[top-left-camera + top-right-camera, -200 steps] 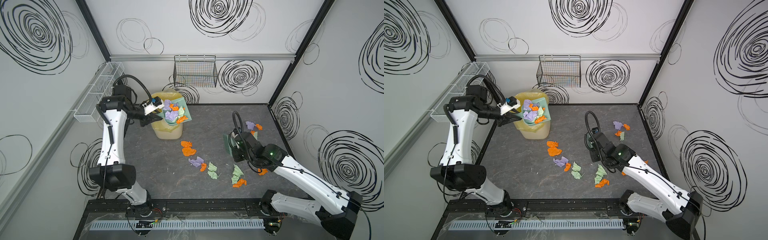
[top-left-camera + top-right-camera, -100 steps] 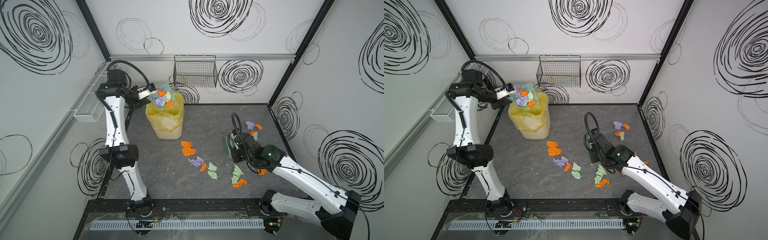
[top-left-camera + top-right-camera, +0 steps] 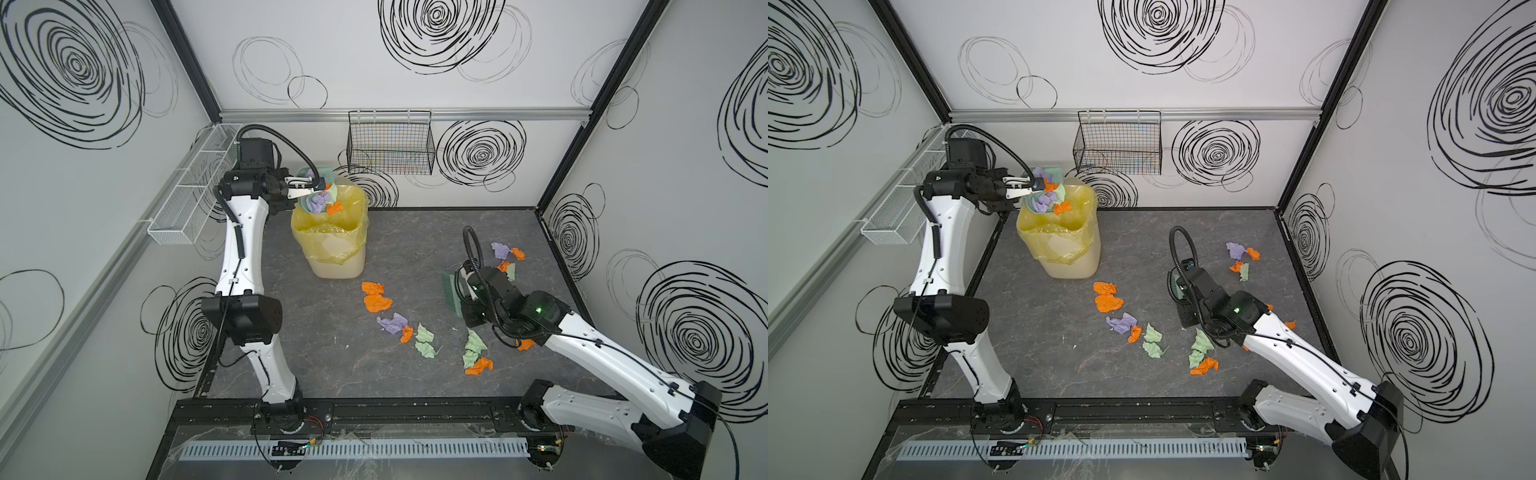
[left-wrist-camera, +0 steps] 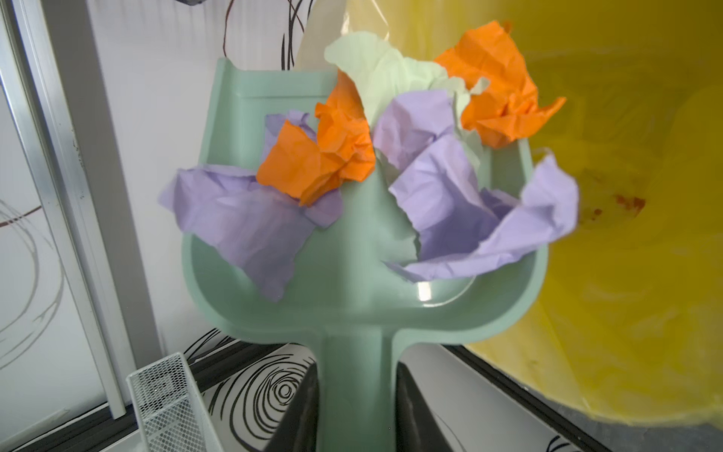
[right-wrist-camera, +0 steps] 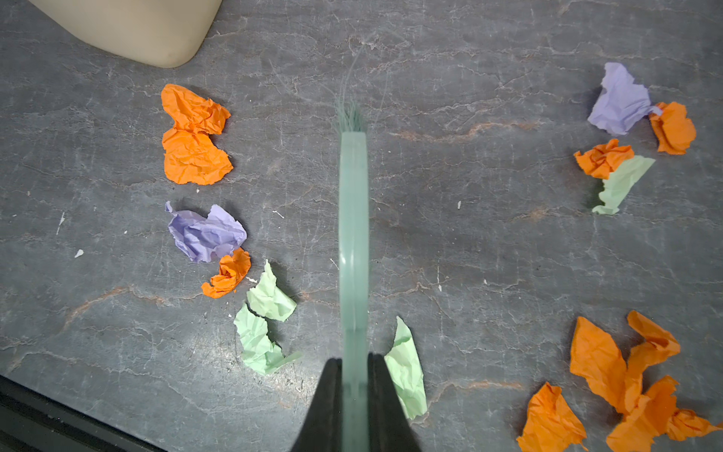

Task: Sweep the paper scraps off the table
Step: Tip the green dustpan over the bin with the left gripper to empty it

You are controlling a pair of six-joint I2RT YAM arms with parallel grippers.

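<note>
Some paper scraps (image 4: 317, 164), orange, lilac and pale green, are heaped in the teal dustpan (image 4: 352, 281) just ahead of the left gripper (image 4: 356, 395), whose jaws are clamped on the pan's handle. The pan is held up at the rim of the bin (image 3: 332, 249), partly over its yellow liner (image 4: 626, 235). More scraps lie scattered on the table (image 5: 469, 254) on both sides of the right gripper (image 5: 354, 391), a pale green one just beside its fingers. Those jaws are clamped on the handle of a teal brush (image 5: 353, 219), which reaches out ahead of them, bristles at its far end.
</note>
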